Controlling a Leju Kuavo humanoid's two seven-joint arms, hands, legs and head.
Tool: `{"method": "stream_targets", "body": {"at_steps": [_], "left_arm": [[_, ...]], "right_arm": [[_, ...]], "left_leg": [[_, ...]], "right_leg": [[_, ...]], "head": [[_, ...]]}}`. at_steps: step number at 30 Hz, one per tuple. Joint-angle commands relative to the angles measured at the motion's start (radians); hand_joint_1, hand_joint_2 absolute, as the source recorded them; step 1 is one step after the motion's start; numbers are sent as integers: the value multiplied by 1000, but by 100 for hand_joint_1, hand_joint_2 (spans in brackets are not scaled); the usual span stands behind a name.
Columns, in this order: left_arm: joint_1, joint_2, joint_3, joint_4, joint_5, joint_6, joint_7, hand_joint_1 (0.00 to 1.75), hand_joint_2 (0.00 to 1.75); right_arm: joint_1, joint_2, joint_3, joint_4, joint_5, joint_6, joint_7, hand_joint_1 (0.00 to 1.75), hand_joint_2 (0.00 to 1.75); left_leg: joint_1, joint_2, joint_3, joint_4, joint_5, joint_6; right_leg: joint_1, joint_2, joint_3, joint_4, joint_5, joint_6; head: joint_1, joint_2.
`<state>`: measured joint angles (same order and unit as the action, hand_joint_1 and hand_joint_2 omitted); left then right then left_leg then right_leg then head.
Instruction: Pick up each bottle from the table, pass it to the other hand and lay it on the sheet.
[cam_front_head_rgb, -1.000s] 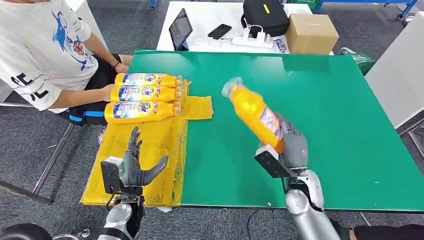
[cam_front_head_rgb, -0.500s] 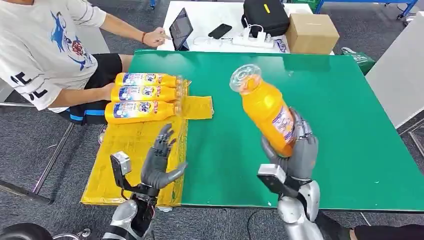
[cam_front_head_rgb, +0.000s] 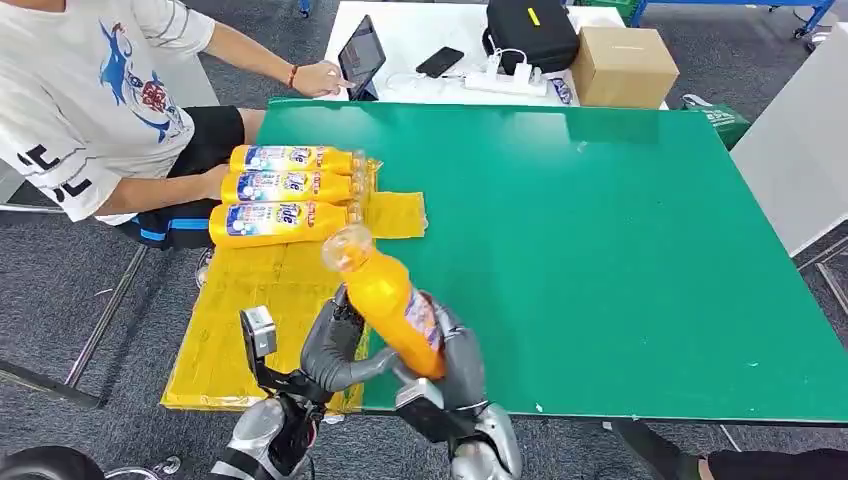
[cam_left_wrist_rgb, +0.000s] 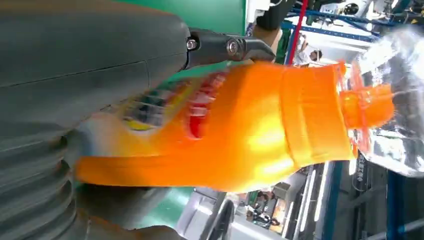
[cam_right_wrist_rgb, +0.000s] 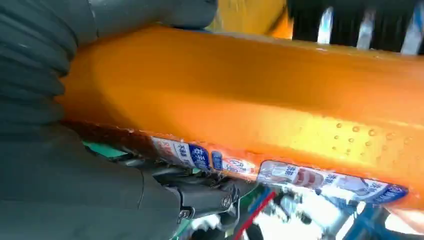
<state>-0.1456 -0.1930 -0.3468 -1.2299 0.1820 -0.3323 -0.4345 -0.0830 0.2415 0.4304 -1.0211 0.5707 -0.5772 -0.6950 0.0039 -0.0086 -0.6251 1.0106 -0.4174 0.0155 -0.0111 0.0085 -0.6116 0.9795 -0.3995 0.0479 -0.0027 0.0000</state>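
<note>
My right hand (cam_front_head_rgb: 462, 362) grips an orange bottle (cam_front_head_rgb: 392, 308) by its lower body, held tilted above the table's near edge with its clear cap pointing up and left. My left hand (cam_front_head_rgb: 330, 345) is right beside it, fingers spread behind the bottle and thumb reaching under it, not closed on it. In the left wrist view the bottle (cam_left_wrist_rgb: 240, 125) lies across that hand's span. The right wrist view shows the bottle's labelled body (cam_right_wrist_rgb: 250, 95) up close. The yellow sheet (cam_front_head_rgb: 260, 300) lies on the table's left side, with three orange bottles (cam_front_head_rgb: 285, 190) laid in a row at its far end.
The green table (cam_front_head_rgb: 620, 230) stretches to the right. A seated person (cam_front_head_rgb: 90, 100) is at the far left, one hand reaching to a tablet (cam_front_head_rgb: 362, 58) on a white table behind, which also carries a phone, a black bag (cam_front_head_rgb: 528, 32) and a cardboard box (cam_front_head_rgb: 622, 66).
My right hand carried the bottle left and nearer, from mid-table to my left hand. The left hand rose and turned toward it. The person's hand reached up to the tablet.
</note>
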Motion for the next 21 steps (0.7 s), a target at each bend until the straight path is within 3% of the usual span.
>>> {"method": "stream_targets", "body": {"at_steps": [1, 10, 12, 13, 21], "left_arm": [[-43, 46, -57, 61, -4, -6, 2, 0, 175], [-87, 51, -87, 132, -36, 9, 21, 0, 175], [-92, 53, -88, 152, -42, 20, 33, 0, 175], [-95, 53, -88, 160, -49, 32, 34, 0, 175], [-96, 43, -73, 172, -49, 66, 51, 0, 175]], "right_arm": [[-75, 0, 87, 194, -10, 8, -3, 175, 175], [-142, 64, 182, 342, 92, -9, 15, 175, 175], [-147, 70, 194, 361, 99, -26, 22, 175, 175], [-151, 69, 203, 370, 101, -34, 25, 175, 175], [-150, 65, 227, 371, 103, -38, 40, 175, 175]], "left_leg": [[0, 0, 2, -1, 0, 0], [1, 2, 8, -1, -3, -2], [1, 1, 3, -1, -1, -1], [2, 2, 7, 0, -3, -2], [0, 0, 3, 0, -1, -1]], "right_leg": [[0, 0, 2, -1, 0, -1], [2, 0, 8, -1, -2, -3], [1, 0, 2, -1, 0, -1], [2, -1, 7, -1, -2, -3], [0, -1, 2, 0, -1, -1]], "head": [[0, 0], [0, 0], [0, 0], [0, 0], [0, 0]]}}
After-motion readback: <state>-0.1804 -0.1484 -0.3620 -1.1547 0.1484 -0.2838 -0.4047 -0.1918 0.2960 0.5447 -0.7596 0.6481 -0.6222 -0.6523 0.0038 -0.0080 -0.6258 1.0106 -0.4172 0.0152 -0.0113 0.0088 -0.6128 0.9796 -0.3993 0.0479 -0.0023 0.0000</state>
